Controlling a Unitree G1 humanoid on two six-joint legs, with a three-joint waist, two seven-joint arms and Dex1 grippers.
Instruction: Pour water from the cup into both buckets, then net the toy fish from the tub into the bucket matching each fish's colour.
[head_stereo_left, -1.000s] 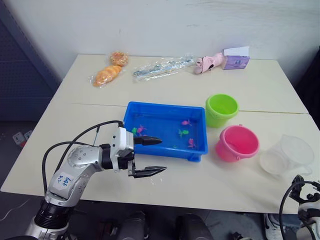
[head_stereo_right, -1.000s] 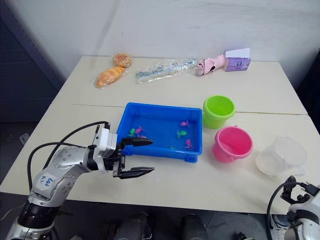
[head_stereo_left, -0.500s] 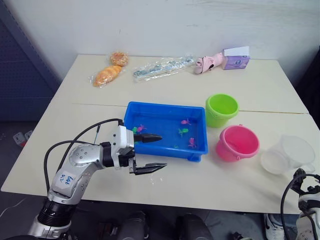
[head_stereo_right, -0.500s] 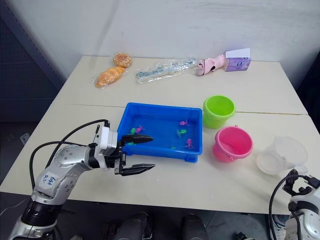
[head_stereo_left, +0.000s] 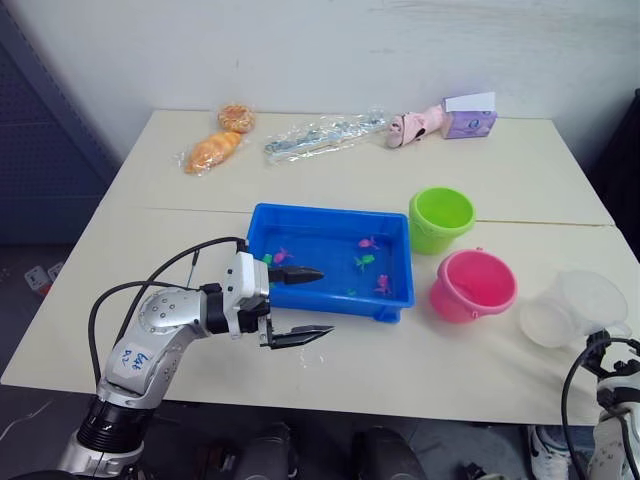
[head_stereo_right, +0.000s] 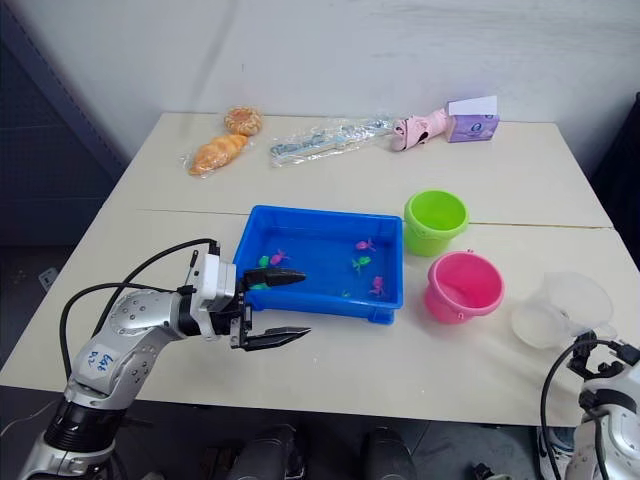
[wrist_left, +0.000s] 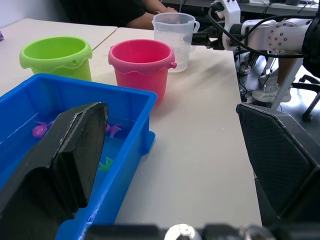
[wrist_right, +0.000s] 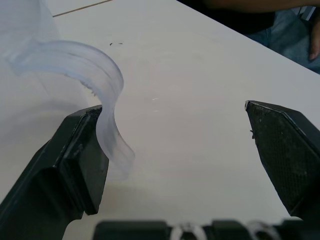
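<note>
Tabletop: right hand (wrist_right: 175, 150) spread wide (finger touching cup (wrist_right: 55, 85) handle).

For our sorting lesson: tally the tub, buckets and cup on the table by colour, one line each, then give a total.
blue tub: 1
green bucket: 1
pink bucket: 1
clear cup: 1
Total: 4

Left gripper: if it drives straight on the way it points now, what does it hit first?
Probably the tub: the left gripper, open, has one finger over its near corner. Past that, the pink bucket.
</note>
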